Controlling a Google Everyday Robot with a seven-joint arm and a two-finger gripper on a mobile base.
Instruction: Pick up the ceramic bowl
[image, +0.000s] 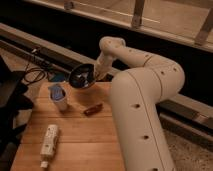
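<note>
The ceramic bowl (81, 76) is dark navy-black with a bluish inside. It hangs tilted in the air above the far edge of the wooden table (75, 135). My gripper (94, 75) is at the bowl's right rim, shut on it, at the end of the white arm (142, 100) that reaches in from the right. The bowl is clear of the table surface.
A white cup with a blue top (59, 96) stands on the table just below and left of the bowl. A small red-brown object (93, 109) lies near the table's middle. A white bottle (48, 144) lies at the front left. Black cables (35, 75) lie beyond the table.
</note>
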